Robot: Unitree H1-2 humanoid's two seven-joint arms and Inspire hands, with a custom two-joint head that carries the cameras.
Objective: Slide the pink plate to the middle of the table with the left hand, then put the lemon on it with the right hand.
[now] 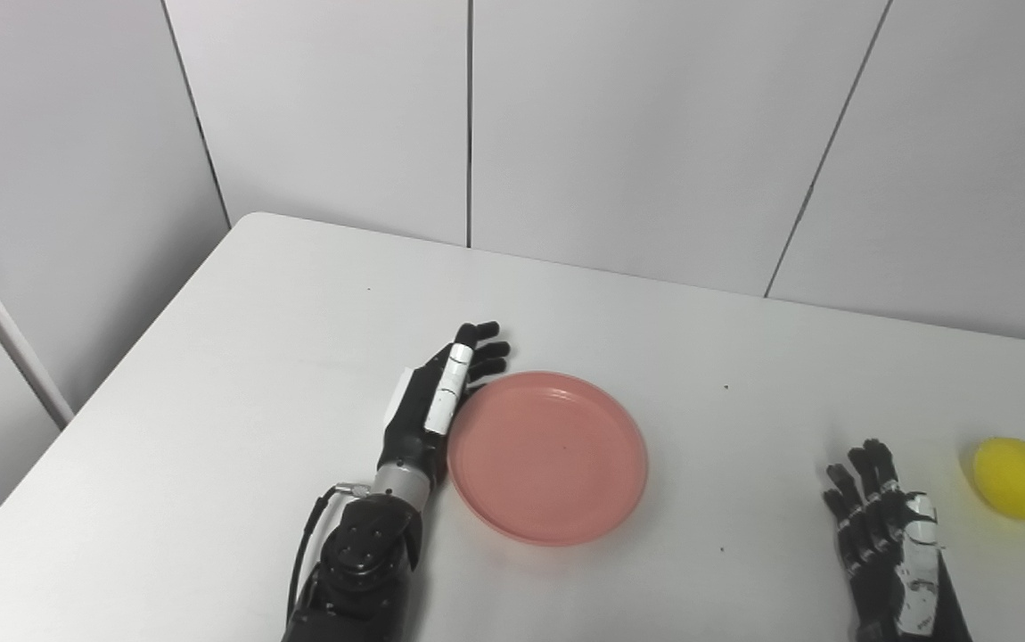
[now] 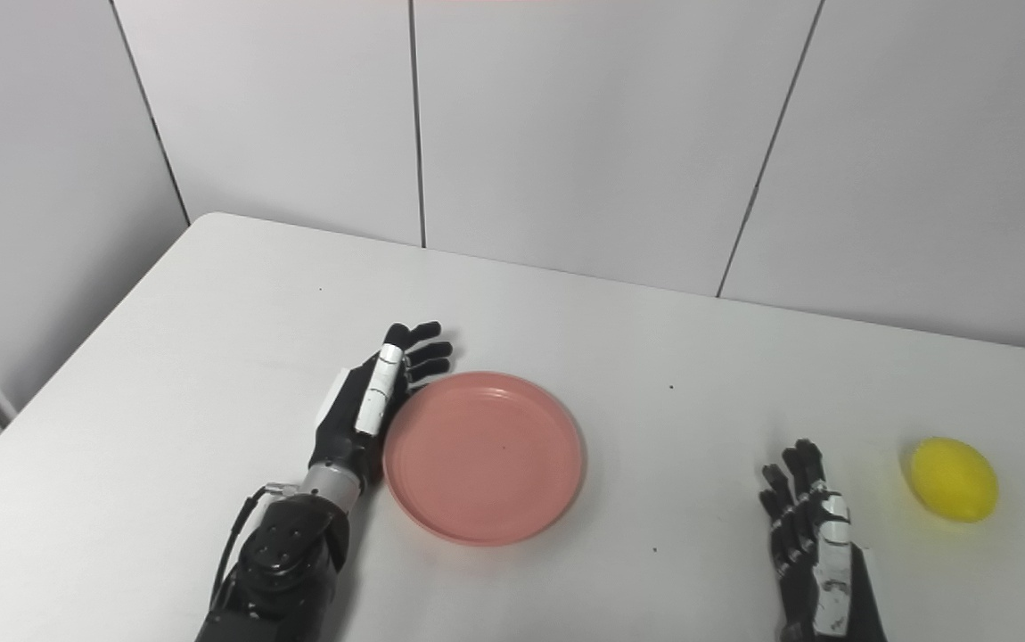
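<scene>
**Left hand against the plate, lemon off to the right**

Nearest, the right hand [image 1: 891,535] rests released, fingers spread, near the lemon [image 1: 1018,479]. Farther, the left hand [image 1: 437,401], fingers bent, grasping nothing, touches the pink plate [image 1: 548,457] mid-table [image 1: 209,401].

Left robot hand [image 1: 437,406] partly closed, fingers bent — right robot hand [image 1: 891,535] open

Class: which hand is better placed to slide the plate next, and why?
Left. The left hand lies partly closed against the plate's left rim; the right hand rests beside the lemon.
</scene>
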